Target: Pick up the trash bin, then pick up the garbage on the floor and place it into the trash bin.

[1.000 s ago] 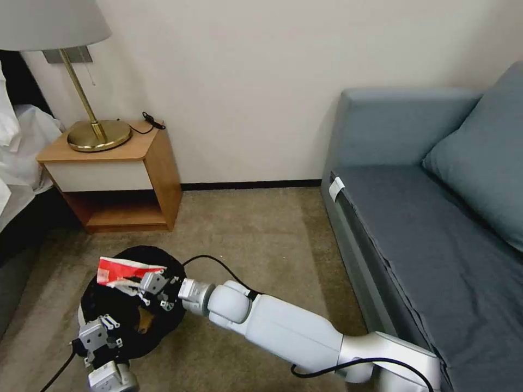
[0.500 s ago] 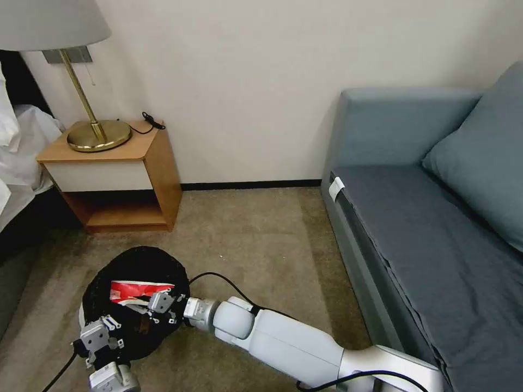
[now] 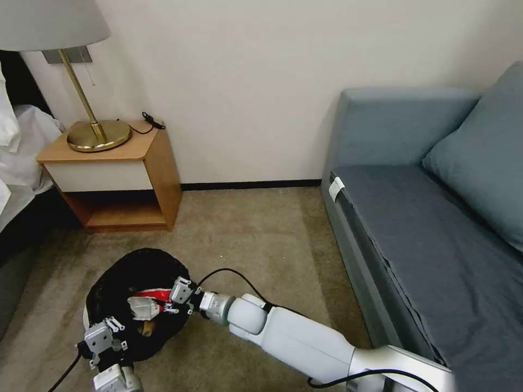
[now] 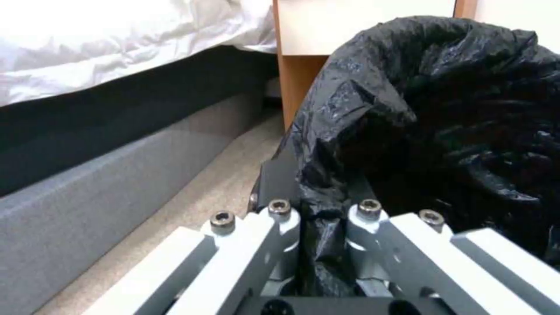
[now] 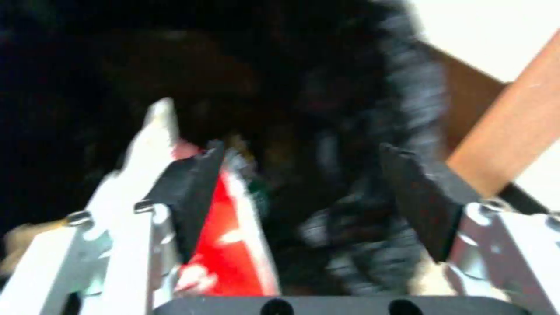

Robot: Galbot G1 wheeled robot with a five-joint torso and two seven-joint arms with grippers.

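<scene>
A: Start at your right pincer (image 3: 160, 306). Where is it, and what is in it?

B: It sits over the mouth of the trash bin (image 3: 139, 272). In the right wrist view your jaws stand wide apart, with the red-white snack bag (image 5: 233, 245) lying against one finger (image 5: 187, 197) and nothing pressing it from the other side. You are not gripping it.

A: And your left pincer (image 4: 318, 218)?

B: Closed on a fold of the black plastic at the bin's near rim, low in the head view. The left wrist view shows the bag (image 4: 443, 109) bunched between the two fingers.

A: How will that bin handle?

B: I judge it light. The liner is thin, soft and slick, so a pinch on plastic alone could slip or stretch. Take hold where the liner folds over the rim, as you have it now.

A: And the snack bag?

B: Very light, crinkly foil, I'd guess. It will flex and slide off a pad, so if you must take it again, pinch a flat edge squarely.

A: What do the things look like?

B: The bin is round, wrapped in wrinkled glossy black plastic, with a whitish base showing low on its left side. It stands on the beige carpet (image 3: 261, 234), near the wooden nightstand (image 3: 117, 174). The snack bag is red with white patches, inside the bin's opening, beside something brownish (image 3: 146, 327) I cannot identify.
</scene>
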